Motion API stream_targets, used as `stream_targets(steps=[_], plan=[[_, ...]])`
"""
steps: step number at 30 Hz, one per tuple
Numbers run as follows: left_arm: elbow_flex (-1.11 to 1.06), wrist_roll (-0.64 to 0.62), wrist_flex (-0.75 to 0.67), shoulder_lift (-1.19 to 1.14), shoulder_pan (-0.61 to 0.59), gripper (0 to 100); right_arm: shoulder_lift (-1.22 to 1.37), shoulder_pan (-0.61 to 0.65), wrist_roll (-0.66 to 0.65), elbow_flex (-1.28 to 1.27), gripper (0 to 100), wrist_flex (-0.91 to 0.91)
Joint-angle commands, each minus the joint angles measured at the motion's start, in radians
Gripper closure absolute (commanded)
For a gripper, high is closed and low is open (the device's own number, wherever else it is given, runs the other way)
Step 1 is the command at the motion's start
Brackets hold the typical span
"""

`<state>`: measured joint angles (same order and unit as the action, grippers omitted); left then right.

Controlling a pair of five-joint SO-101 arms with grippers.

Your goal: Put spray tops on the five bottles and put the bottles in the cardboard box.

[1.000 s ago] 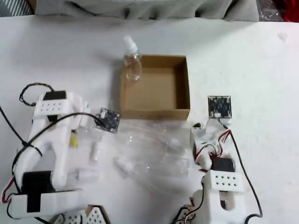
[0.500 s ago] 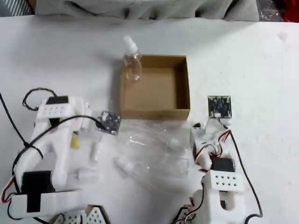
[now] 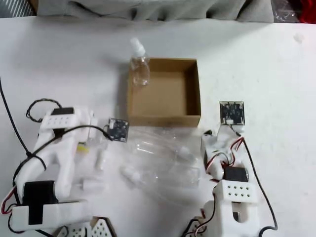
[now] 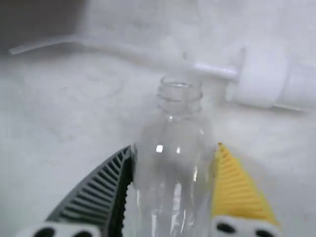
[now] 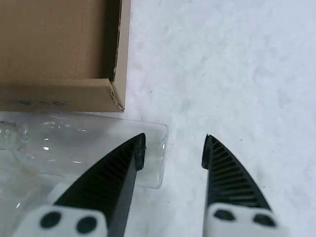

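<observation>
My left gripper (image 4: 173,153) is shut on a clear bottle (image 4: 170,148) with an open neck, its grey and yellow fingers pressed against the bottle's sides. Just beyond the neck lies a white spray top (image 4: 261,79) with its thin tube. In the high view this gripper (image 3: 86,144) sits left of the bottle pile. Several clear bottles (image 3: 160,160) lie in front of the cardboard box (image 3: 190,98). One bottle with a spray top (image 3: 139,64) is at the box's far left corner. My right gripper (image 5: 173,148) is open beside a lying bottle's base (image 5: 98,145), near a box corner (image 5: 116,91).
Loose white spray tops (image 3: 101,159) (image 3: 92,185) lie between the left arm and the bottle pile. The right arm's base (image 3: 234,197) stands at the front right. Crumpled grey cloth (image 3: 158,10) runs along the far edge. White table (image 3: 266,69) lies open to the right of the box.
The left arm has drawn slightly toward the front edge and to the right, still holding the bottle. The right arm and the other bottles have kept still.
</observation>
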<state>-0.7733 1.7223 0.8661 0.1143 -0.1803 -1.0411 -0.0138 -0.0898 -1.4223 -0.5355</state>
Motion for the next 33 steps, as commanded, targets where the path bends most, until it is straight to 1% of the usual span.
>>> stream_targets(steps=[1, 3, 9, 13, 15, 17, 21, 24, 25, 27, 29, 31, 33], plan=[[-0.015, -0.025, -0.015, 0.008, -0.004, 96, -0.013, 0.001, -0.009, 0.006, 84.4, 0.018], [-0.012, -0.098, -0.015, 0.008, -0.005, 94, -0.013, 0.001, -0.009, 0.006, 84.4, 0.018], [-0.006, -0.336, -0.015, 0.016, 0.004, 97, -0.012, -0.001, -0.009, 0.006, 84.4, 0.018], [0.005, -0.528, -0.015, 0.016, 0.004, 97, -0.012, -0.001, -0.009, 0.006, 84.4, 0.018], [0.026, -0.661, -0.014, 0.016, -0.002, 97, -0.012, 0.001, -0.009, 0.006, 84.4, 0.018], [0.064, -0.822, 0.014, 0.016, -0.005, 97, -0.013, 0.001, -0.009, 0.006, 84.4, 0.018], [0.181, -1.119, 0.132, 0.015, -0.022, 97, -0.019, -0.001, -0.017, 0.012, 84.4, 0.010], [0.244, -1.369, 0.193, 0.008, -0.070, 97, -0.019, 0.001, -0.138, 0.061, 84.4, -0.054], [0.253, -1.439, 0.193, 0.008, -0.088, 97, -0.019, 0.005, -0.164, 0.095, 84.4, -0.105], [0.253, -1.564, 0.150, 0.008, -0.131, 97, -0.019, 0.019, -0.203, 0.175, 84.1, -0.220], [0.233, -1.648, 0.086, 0.007, -0.188, 97, -0.019, 0.061, -0.288, 0.256, 84.0, -0.321], [0.210, -1.691, 0.028, 0.008, -0.242, 97, -0.019, 0.120, -0.374, 0.325, 84.0, -0.410], [0.196, -1.720, -0.017, 0.008, -0.289, 97, -0.019, 0.206, -0.460, 0.377, 84.0, -0.486]])
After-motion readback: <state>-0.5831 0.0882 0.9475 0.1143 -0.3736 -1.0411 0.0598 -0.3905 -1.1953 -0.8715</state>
